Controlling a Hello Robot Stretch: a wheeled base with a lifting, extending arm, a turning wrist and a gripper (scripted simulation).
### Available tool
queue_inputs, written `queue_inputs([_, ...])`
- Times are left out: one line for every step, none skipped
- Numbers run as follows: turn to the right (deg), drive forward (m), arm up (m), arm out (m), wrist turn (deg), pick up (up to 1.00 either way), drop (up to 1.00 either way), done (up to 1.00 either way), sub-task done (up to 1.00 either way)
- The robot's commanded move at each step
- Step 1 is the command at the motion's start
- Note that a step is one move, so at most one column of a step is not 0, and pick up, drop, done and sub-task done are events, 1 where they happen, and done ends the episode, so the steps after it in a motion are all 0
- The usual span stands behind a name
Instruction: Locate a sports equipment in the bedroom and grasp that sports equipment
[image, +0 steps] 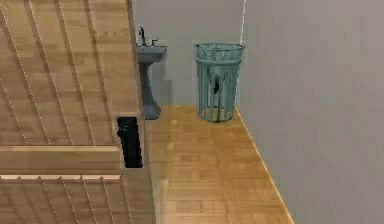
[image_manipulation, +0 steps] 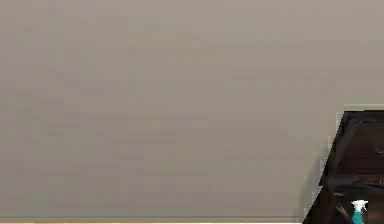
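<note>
Evidently the search is not yet done: ahead lie a wooden door (image: 62, 90), a sink (image: 150, 54) and a wire bin (image: 218, 85), more a bathroom than a bedroom, so where the sports equipment lies, and how the gripper stands, I cannot tell.

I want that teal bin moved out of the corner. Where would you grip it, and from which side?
Probably the top rim of the teal bin, from above on its near side: it stands upright, open-topped, with walls behind and right.
</note>
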Motion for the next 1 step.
queue_inputs([-45.0, 0.00, 0.00, 0.00, 0.0, 0.00, 0.00, 0.00, 0.00])
